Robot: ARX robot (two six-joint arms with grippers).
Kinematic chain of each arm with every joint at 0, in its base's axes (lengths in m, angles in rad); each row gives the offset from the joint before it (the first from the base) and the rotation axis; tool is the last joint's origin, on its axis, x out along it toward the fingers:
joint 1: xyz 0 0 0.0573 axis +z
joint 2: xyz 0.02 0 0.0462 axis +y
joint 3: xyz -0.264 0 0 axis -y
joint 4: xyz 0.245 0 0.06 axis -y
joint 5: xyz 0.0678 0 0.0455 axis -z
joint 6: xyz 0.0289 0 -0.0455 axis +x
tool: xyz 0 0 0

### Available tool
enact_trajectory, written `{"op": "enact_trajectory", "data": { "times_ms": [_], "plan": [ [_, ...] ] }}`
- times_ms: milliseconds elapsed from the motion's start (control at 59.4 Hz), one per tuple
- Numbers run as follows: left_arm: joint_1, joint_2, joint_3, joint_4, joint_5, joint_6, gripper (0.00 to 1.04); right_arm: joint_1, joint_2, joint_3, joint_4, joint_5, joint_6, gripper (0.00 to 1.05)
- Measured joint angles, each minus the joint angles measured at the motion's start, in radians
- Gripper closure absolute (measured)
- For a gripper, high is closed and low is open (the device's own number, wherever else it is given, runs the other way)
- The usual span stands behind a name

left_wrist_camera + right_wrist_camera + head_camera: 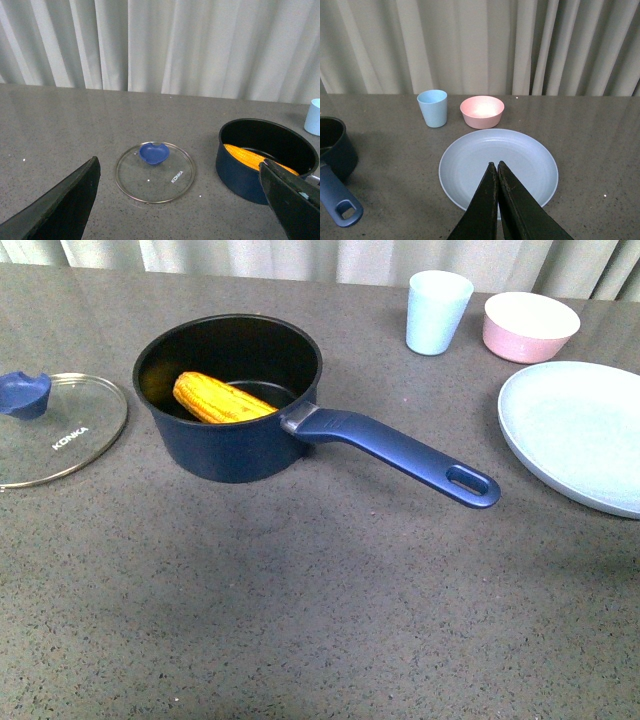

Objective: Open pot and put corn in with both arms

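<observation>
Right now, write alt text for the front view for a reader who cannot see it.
A dark blue pot sits open on a grey table with a yellow corn cob lying inside, its long handle pointing toward the right. Its glass lid lies flat on the table to the left; a pale blue cup, pink bowl and pale blue plate stand at right.

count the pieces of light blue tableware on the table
2: a light blue cup at the far side beside the pink bowl, and a light blue plate at the right edge, partly cut off. None seems hidden.
</observation>
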Motion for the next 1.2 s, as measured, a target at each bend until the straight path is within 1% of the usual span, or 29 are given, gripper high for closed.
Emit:
{"op": "enact_trajectory", "data": {
  "times_ms": [118, 135, 168, 219, 505, 539, 572, 606, 741, 825, 875, 909, 960, 993, 1077, 1111, 1195],
  "plan": [
    [0.0, 0.0, 0.0, 0.0, 0.0, 0.0, 0.09, 0.0, -0.038, 0.0, -0.038, 0.0, 0.0, 1.03],
    [0.0, 0.0, 0.0, 0.0, 0.0, 0.0, 0.09, 0.0, -0.051, 0.0, -0.053, 0.0, 0.0, 1.03],
    [0.0, 0.0, 0.0, 0.0, 0.0, 0.0, 0.09, 0.0, -0.105, 0.0, -0.134, -0.003, 0.0, 1.03],
    [0.0, 0.0, 0.0, 0.0, 0.0, 0.0, 0.09, 0.0, -0.164, 0.0, -0.19, 0.0, 0.0, 1.03],
    [0.0, 0.0, 0.0, 0.0, 0.0, 0.0, 0.09, 0.0, -0.196, 0.0, -0.203, 0.0, 0.0, 1.03],
    [0.0, 0.0, 0.0, 0.0, 0.0, 0.0, 0.09, 0.0, -0.197, 0.0, -0.203, 0.0, 0.0, 1.0],
    [0.0, 0.0, 0.0, 0.0, 0.0, 0.0, 0.09, 0.0, -0.197, 0.0, -0.203, 0.0, -0.001, 0.94],
    [0.0, 0.0, 0.0, 0.0, 0.0, 0.0, 0.09, 0.0, -0.197, 0.0, -0.203, 0.0, -0.001, 0.87],
    [0.0, 0.0, 0.0, 0.0, 0.0, 0.0, 0.09, 0.0, -0.197, 0.0, -0.203, 0.0, -0.001, 0.66],
    [0.0, 0.0, 0.0, 0.0, 0.0, 0.0, 0.09, 0.0, -0.198, 0.0, -0.203, 0.0, -0.001, 0.51],
    [0.0, 0.0, 0.0, 0.0, 0.0, 0.0, 0.09, 0.0, -0.198, 0.0, -0.203, 0.0, -0.001, 0.44],
    [0.0, 0.0, 0.0, 0.0, 0.0, 0.0, 0.09, 0.0, -0.198, 0.0, -0.203, 0.0, -0.001, 0.37],
    [0.0, 0.0, 0.0, 0.0, 0.0, 0.0, 0.09, 0.0, -0.198, 0.0, -0.203, 0.0, -0.001, 0.3],
    [0.0, 0.0, 0.0, 0.0, 0.0, 0.0, 0.09, 0.0, -0.198, 0.0, -0.203, 0.0, -0.001, 0.23],
    [0.0, 0.0, 0.0, 0.0, 0.0, 0.0, 0.09, 0.0, -0.198, 0.0, -0.203, 0.0, -0.001, 0.09],
    [0.0, 0.0, 0.0, 0.0, 0.0, 0.0, 0.09, 0.0, -0.198, 0.0, -0.203, 0.0, 0.0, 0.07],
    [0.0, 0.0, 0.0, 0.0, 0.0, 0.0, 0.09, 0.0, -0.198, 0.0, -0.203, 0.0, 0.0, 0.09]
  ]
}}
